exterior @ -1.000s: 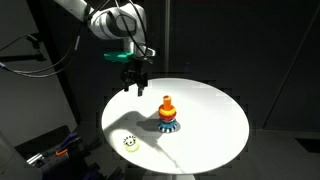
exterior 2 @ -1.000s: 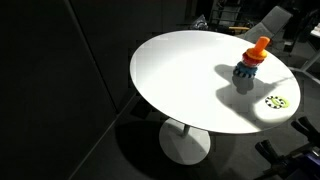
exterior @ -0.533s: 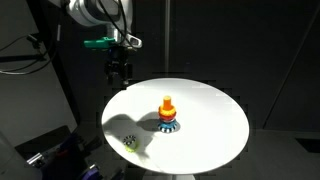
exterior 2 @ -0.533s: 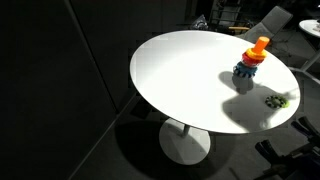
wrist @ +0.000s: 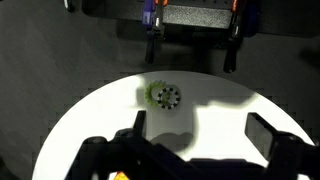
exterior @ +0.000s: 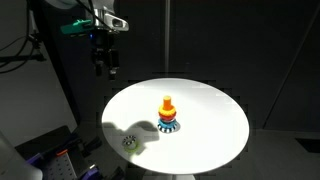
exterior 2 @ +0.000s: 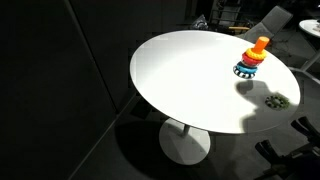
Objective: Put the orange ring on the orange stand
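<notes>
The orange stand [exterior: 167,101] is upright near the middle of the round white table [exterior: 215,115]; it also shows in an exterior view [exterior 2: 259,45]. The orange ring [exterior: 167,111] sits around the peg, above a red ring, a blue ring and a toothed ring [exterior: 170,126]. My gripper [exterior: 104,68] hangs high above the table's far left edge, well away from the stand. In the wrist view my gripper [wrist: 200,128] is open and empty. Only an orange speck [wrist: 120,176] of the stand shows at that view's bottom edge.
A small pale greenish object with dark specks [exterior: 130,142] lies near the table's front left edge, in the arm's shadow; it also shows in an exterior view [exterior 2: 276,101] and in the wrist view [wrist: 163,96]. Dark panels stand behind the table.
My gripper has risen and moved left, away from the stand and toward the table's edge. Its shadow now covers the greenish object.
</notes>
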Robot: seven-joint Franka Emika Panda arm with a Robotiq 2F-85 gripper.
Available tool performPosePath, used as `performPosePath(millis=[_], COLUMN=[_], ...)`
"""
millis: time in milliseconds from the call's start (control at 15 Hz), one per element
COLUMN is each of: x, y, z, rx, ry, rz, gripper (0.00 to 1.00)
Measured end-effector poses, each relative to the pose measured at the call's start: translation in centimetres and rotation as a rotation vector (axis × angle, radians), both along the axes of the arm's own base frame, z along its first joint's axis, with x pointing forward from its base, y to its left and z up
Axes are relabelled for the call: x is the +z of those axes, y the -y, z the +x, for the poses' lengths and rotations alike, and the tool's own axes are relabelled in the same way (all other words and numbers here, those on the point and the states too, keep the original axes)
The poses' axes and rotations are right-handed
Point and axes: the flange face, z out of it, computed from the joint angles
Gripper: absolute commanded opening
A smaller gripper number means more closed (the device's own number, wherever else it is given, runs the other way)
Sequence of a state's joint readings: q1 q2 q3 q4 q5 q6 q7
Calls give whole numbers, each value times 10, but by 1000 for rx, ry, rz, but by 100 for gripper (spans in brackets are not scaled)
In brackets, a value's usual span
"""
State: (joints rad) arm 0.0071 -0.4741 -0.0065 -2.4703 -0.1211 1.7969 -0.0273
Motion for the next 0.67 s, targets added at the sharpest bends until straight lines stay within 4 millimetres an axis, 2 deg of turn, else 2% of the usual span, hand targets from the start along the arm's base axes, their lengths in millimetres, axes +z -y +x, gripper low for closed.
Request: performPosePath(millis=[333, 667], x=[30, 49], y=[9, 19], z=[-30, -47], rx=[-31, -59], ry=[97, 162], rz=[28, 49], gripper=[100, 100])
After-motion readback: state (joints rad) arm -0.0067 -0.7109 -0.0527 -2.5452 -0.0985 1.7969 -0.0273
